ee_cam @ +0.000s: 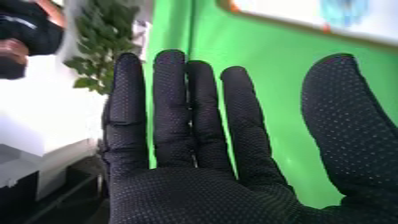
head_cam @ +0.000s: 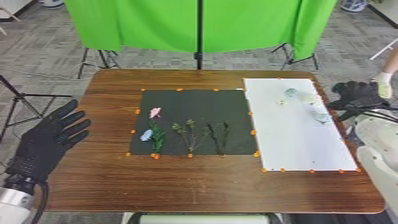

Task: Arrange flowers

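Observation:
In the head view my left hand point(head_cam: 46, 138) is at the table's left edge with its fingers straight. My right hand point(head_cam: 359, 96) is by the table's right edge, beside the white sheet. The right wrist view shows that right hand point(ee_cam: 191, 150) with straight fingers and thumb apart, holding nothing. A pink flower point(head_cam: 155, 112) and a light blue flower point(head_cam: 147, 135) lie on the left of the black mat point(head_cam: 191, 97). Green sprigs point(head_cam: 190, 135) and darker stems point(head_cam: 219, 137) lie to their right. Pale translucent objects point(head_cam: 318, 114) rest on the white sheet point(head_cam: 293, 145).
The brown table point(head_cam: 195, 185) has orange markers around the mat and sheet. A green backdrop point(head_cam: 195, 25) on stands is behind its far edge. Green leaves point(ee_cam: 102, 35) appear in the right wrist view.

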You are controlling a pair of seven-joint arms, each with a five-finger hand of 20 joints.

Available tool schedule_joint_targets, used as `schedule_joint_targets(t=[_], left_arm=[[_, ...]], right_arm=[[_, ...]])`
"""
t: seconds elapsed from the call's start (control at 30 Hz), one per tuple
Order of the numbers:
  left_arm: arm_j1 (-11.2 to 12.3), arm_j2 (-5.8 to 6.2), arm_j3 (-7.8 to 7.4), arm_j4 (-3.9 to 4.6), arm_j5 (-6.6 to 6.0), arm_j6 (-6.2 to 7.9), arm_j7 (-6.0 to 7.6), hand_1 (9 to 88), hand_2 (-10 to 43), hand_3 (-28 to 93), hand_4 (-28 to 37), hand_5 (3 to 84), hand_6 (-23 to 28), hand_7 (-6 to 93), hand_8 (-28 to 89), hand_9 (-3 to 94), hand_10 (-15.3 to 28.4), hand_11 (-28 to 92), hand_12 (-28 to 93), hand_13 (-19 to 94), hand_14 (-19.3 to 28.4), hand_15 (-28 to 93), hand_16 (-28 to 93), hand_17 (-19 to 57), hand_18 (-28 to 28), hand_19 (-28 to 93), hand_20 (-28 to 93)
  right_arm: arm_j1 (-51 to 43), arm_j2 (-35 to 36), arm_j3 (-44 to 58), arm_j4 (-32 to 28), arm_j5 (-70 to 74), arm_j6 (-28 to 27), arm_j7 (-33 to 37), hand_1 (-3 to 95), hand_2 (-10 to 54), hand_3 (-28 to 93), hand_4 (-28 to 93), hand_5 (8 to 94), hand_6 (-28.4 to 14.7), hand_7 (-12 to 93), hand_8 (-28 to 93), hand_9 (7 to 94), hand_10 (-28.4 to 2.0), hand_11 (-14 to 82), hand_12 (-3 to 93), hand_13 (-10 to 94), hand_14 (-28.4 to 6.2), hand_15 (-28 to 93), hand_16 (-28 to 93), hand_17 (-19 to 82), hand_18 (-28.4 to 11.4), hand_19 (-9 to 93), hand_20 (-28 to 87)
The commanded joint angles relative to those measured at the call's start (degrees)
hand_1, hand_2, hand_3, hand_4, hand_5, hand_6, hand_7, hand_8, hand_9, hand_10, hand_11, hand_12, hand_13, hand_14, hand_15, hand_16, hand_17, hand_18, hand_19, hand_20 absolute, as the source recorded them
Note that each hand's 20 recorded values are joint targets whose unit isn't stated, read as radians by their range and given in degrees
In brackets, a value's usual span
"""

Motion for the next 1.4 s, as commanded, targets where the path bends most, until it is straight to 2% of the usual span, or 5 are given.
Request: schedule_joint_targets(t=[0.03, 0.43, 0.73, 1.1, 1.4], left_arm=[[0.9, -0.50, -0.55, 0.27, 0.26, -0.03, -0.65, 24.5, -1.5, 71, -27.8, 25.3, 1.6, 20.6, -12, 22.1, 10.1, 20, 16, 16, 13.3, 29, -1, -11.8, 18.8, 39, 7], [0.6, -0.09, -0.10, 0.35, 0.12, -0.17, -0.81, 24.5, -1.3, 70, -27.9, 25.4, 1.6, 20.6, -12, 22.1, 10.1, 20, 16, 16, 13.4, 29, -1, -11.8, 18.8, 39, 7], [1.2, -0.29, -0.42, 0.05, 0.14, 0.36, -0.56, 24.4, -1.2, 70, -27.8, 25.3, 1.6, 20.6, -12, 22.0, 10.0, 20, 16, 16, 13.4, 30, -1, -11.8, 18.8, 39, 7], [1.5, -0.67, -0.62, -0.23, 0.19, 0.44, -0.83, 24.4, -1.3, 71, -27.9, 25.4, 1.6, 20.7, -12, 22.1, 10.0, 20, 16, 16, 13.4, 30, -1, -11.8, 18.9, 39, 7], [0.8, -0.54, 0.22, -0.01, 0.19, 0.36, -1.44, 24.5, -1.2, 71, -28.0, 25.4, 1.6, 20.7, -12, 22.1, 10.1, 21, 15, 16, 13.4, 30, -1, -11.8, 18.9, 39, 7]], right_arm=[[-3.1, -0.2, -0.6, 1.6, -1.0, -1.8, -0.6, 23.3, -5.3, 90, -28, 39.7, -3.4, 27, -19, 39.1, -11.2, 34.7, 20.3, 37, -7.2, 52, 14, 16, -16.7, 65, 30], [2.4, -1.3, -7.6, 7.4, -0.9, 1.6, 0.1, 27.3, -6.0, 90, -28, 33.9, -4.8, 29, -20, 34.6, -12.5, 40.0, 21.4, 45, -5.9, 68, 15, 21, -16.1, 75, 36], [1.3, -1.6, -8.2, 8.5, -2.5, 8.6, -2.6, 49.5, -3.9, 79, -28, 64.7, -0.2, 53, -17, 80.7, -3.4, 32.9, 43.9, 80, -1.8, 65, 26, 38, -17.4, 88, 38], [12.2, -6.8, -16.9, 0.7, -0.3, 18.6, -7.4, 48.4, -9.1, 87, -28, 71.4, -0.4, 49, -16, 87.0, -3.3, 28.3, 46.4, 83, -1.9, 63, 29, 40, -17.8, 89, 38], [27.1, -20.1, -33.1, 5.8, -3.2, 13.1, -16.7, 48.1, -9.4, 87, -28, 71.6, -0.6, 48, -15, 86.9, -3.4, 27.9, 47.3, 82, -2.0, 64, 30, 40, -17.6, 90, 38]])
